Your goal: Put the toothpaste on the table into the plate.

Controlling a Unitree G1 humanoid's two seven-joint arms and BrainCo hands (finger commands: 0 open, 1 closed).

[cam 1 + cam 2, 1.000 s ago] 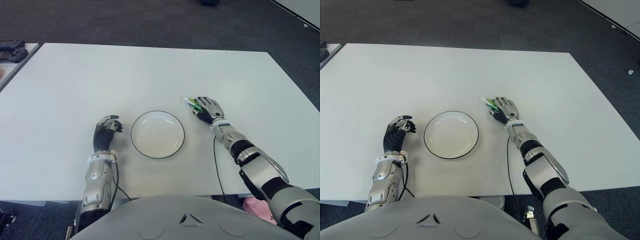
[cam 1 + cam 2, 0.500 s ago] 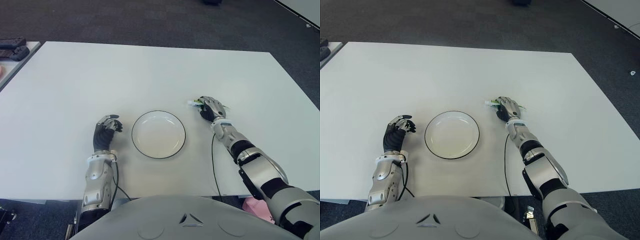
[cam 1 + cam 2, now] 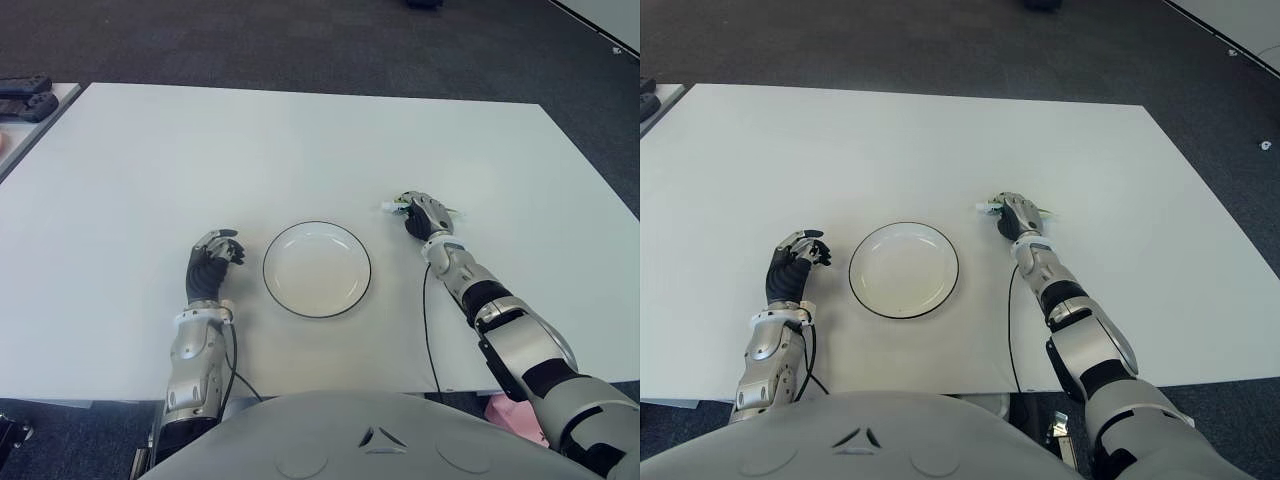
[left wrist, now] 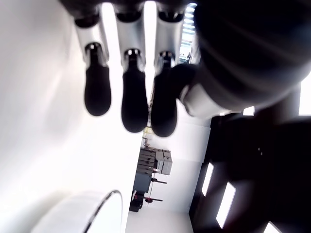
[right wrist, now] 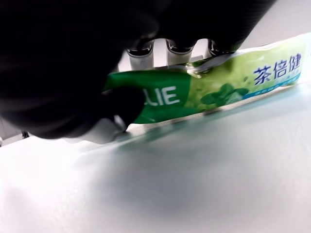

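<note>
The green toothpaste tube (image 5: 218,87) lies low over the white table (image 3: 300,140), right of the plate. Its white cap (image 3: 386,207) pokes out towards the plate and its green tail (image 3: 1048,211) shows on the hand's far side. My right hand (image 3: 420,213) is curled over the tube; in the right wrist view the fingers (image 5: 175,47) wrap over it and the thumb presses its side. The white plate (image 3: 267,272) with a dark rim holds nothing. My left hand (image 3: 210,262) shows just left of the plate, fingers relaxed and holding nothing.
A black cable (image 3: 427,320) runs from my right wrist back to the table's front edge. Dark devices (image 3: 25,100) lie on a neighbouring surface at the far left. Something pink (image 3: 505,410) shows below the table edge at the right.
My right hand went from lying spread over the tube to curling shut round it, shifting slightly right. The tube turned so its cap points at the plate. The left hand stayed still.
</note>
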